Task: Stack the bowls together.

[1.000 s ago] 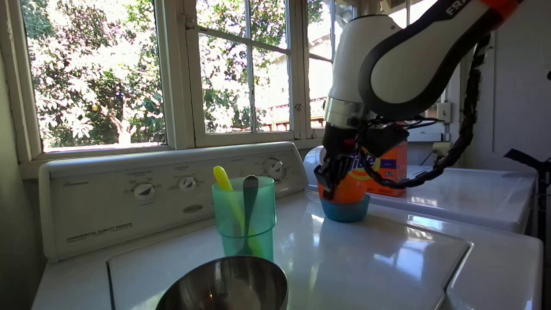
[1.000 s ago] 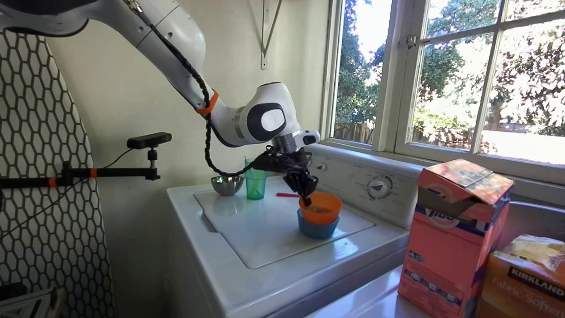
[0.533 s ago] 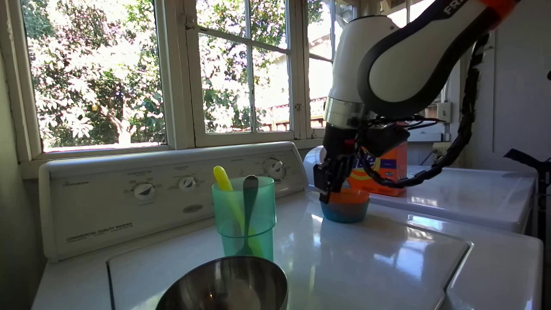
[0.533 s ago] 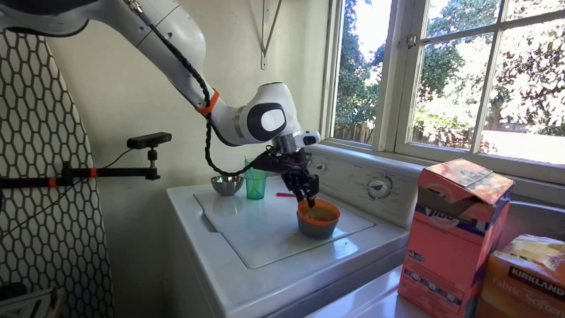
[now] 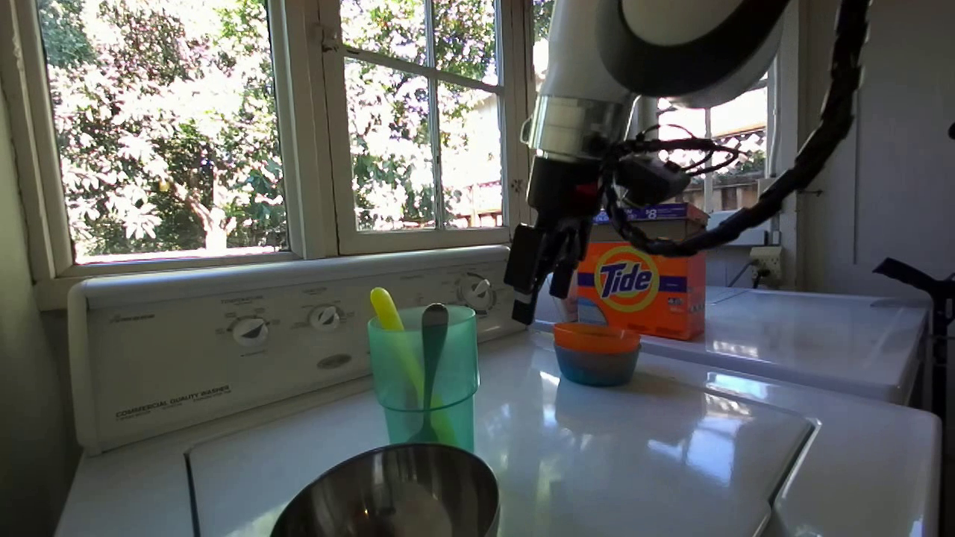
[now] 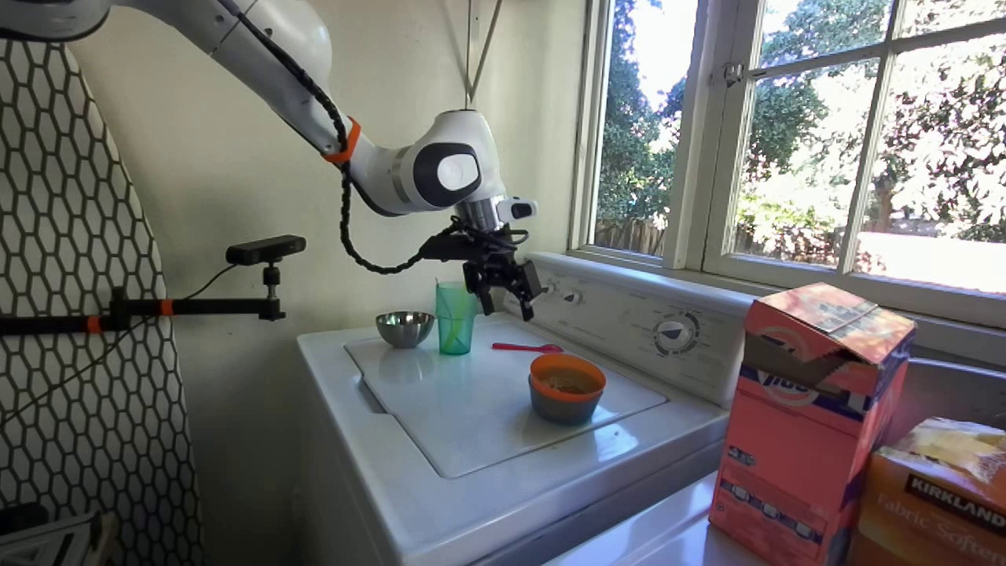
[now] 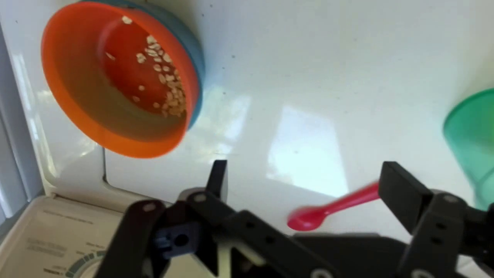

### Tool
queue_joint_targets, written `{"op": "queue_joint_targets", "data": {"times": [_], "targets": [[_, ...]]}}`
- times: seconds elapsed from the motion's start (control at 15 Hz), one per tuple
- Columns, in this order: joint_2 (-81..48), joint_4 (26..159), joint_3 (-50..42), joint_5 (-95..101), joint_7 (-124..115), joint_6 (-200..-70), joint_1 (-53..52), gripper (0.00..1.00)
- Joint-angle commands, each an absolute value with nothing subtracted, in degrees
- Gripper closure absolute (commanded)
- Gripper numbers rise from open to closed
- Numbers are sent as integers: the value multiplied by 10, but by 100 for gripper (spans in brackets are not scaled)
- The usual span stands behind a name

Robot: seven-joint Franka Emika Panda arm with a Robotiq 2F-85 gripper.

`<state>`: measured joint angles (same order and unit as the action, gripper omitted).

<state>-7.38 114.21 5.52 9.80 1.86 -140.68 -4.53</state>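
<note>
The Robotiq gripper (image 6: pixel 507 309) is held in the air above the washer lid (image 6: pixel 471 420), its fingers (image 7: pixel 405 197) spread apart; in the wrist view a red spoon (image 7: pixel 328 209) is seen beneath the gap, its handle end hidden behind a finger. From the fingertips in that view, the orange bowl (image 7: pixel 85 96) is found at 10 o'clock, well apart from the gripper; it is nested upright in the blue bowl (image 5: pixel 597 369), and pale oat-like flakes (image 7: pixel 173 100) are gathered along one side of its floor. A green translucent tumbler (image 7: pixel 474 143) is shown near 3 o'clock; in an exterior view a yellow utensil (image 5: pixel 384 307) and a gray spoon (image 5: pixel 434 328) are stood in it. In an exterior view the metal bowl (image 6: pixel 405 334) is placed near 9 o'clock from the gripper, close to the tumbler and apart from the nested pair. Farther out there, towards 4 o'clock, a Tide box (image 6: pixel 786 448) and a Kirkland fabric softener box (image 6: pixel 927 472) are stood side by side.
</note>
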Motion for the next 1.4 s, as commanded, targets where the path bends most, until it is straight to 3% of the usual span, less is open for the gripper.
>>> {"op": "queue_joint_targets", "data": {"times": [0.0, 0.47, 0.93, 1.33], "targets": [[-25, 1160, 64, 68, 66, -1337, -52, 0], [35, 1160, 64, 34, 96, -1148, -58, 0], [-23, 1139, 85, -102, -42, -1195, -81, 0], [-37, 1141, 101, -105, -72, -1224, -98, 0]]}}
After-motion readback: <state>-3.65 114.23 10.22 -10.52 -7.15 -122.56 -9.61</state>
